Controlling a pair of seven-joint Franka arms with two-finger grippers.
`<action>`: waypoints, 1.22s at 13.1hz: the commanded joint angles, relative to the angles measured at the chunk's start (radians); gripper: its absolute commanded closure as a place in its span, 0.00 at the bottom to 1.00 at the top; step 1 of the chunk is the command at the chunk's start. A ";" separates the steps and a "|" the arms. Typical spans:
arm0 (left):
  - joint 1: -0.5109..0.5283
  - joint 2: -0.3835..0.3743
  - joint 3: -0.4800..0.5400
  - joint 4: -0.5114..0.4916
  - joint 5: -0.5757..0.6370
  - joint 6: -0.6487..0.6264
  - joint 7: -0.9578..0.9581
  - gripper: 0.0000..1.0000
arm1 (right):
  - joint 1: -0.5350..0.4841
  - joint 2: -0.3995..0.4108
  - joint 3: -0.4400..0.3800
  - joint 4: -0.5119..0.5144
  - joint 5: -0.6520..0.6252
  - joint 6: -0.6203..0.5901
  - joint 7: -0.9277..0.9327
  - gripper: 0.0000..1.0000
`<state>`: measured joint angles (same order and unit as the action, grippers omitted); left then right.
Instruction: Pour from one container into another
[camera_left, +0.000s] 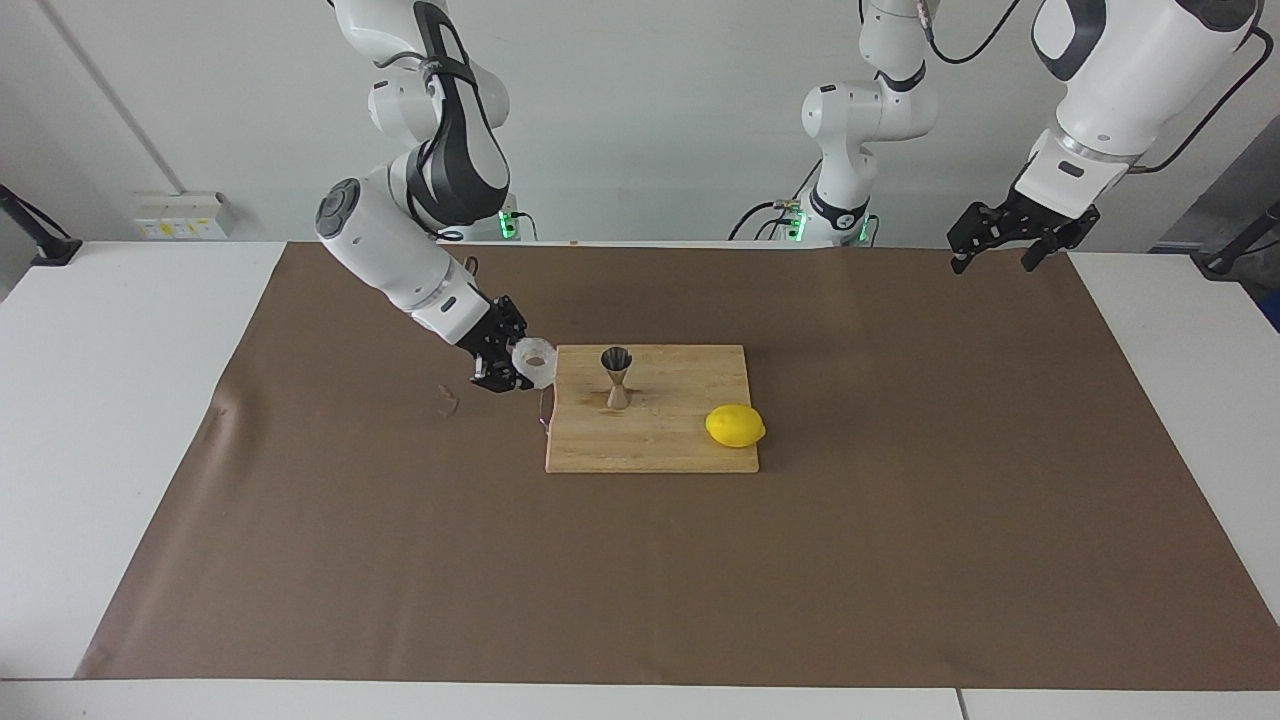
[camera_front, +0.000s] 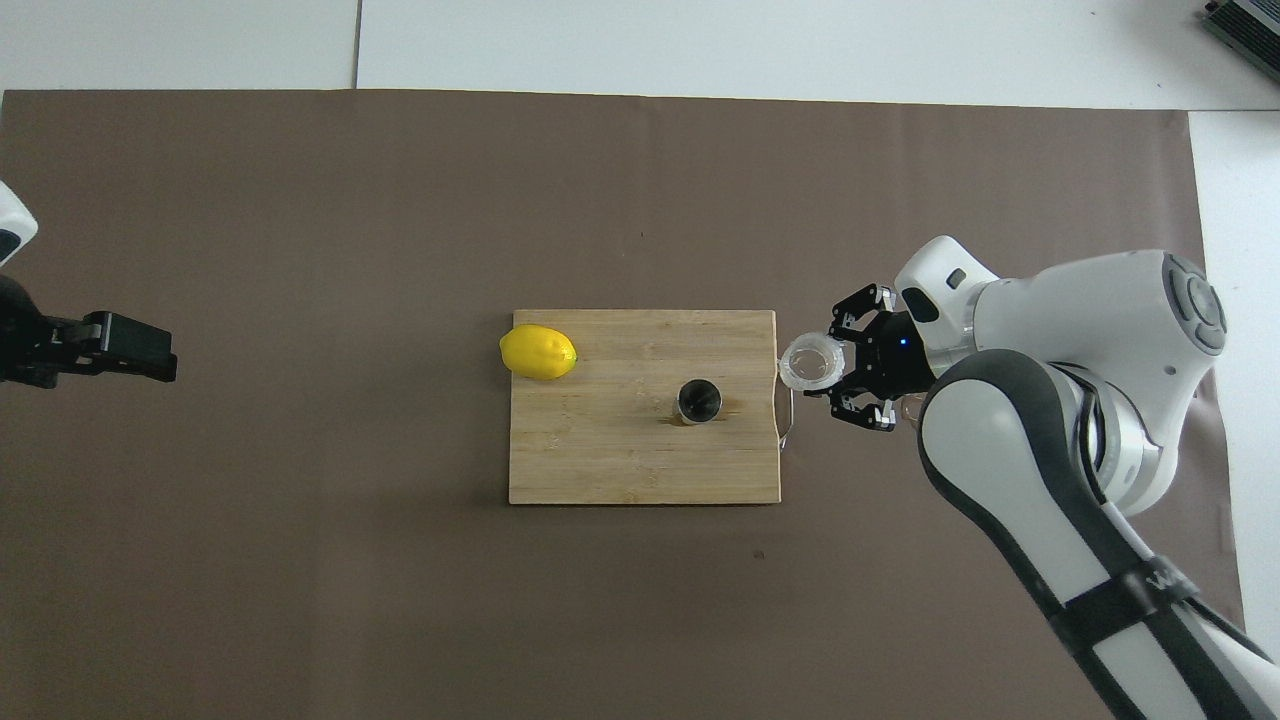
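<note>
My right gripper (camera_left: 518, 365) is shut on the whitish translucent cup (camera_left: 534, 361) and holds it in the air just off the wooden board's (camera_left: 650, 445) edge, toward the right arm's end. The cup (camera_front: 812, 362) and the right gripper (camera_front: 838, 370) also show in the overhead view. The steel hourglass jigger (camera_left: 616, 377) stands upright on the board (camera_front: 600, 460), apart from the cup; from above its round mouth (camera_front: 699, 400) shows. My left gripper (camera_left: 1000, 250) is open and empty, raised over the left arm's end of the table, where it waits (camera_front: 120, 348).
A yellow lemon (camera_left: 735, 426) lies on the board's corner toward the left arm's end (camera_front: 538, 352). A thin metal loop (camera_front: 790, 420) hangs at the board's edge under the cup. A brown mat (camera_left: 900, 520) covers the table.
</note>
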<state>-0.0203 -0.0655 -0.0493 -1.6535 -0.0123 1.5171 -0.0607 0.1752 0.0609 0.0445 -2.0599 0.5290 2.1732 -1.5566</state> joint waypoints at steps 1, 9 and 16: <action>0.000 -0.016 0.005 -0.008 0.017 -0.011 -0.004 0.00 | 0.058 -0.006 0.002 0.036 -0.101 0.016 0.136 1.00; 0.003 -0.016 0.008 -0.008 0.017 -0.011 -0.004 0.00 | 0.191 0.002 0.002 0.050 -0.349 0.066 0.383 1.00; 0.003 -0.016 0.006 -0.008 0.017 -0.011 -0.004 0.00 | 0.243 -0.001 0.003 0.050 -0.558 0.024 0.417 1.00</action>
<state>-0.0179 -0.0656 -0.0414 -1.6536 -0.0123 1.5170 -0.0613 0.4032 0.0611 0.0465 -2.0170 0.0392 2.2195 -1.1633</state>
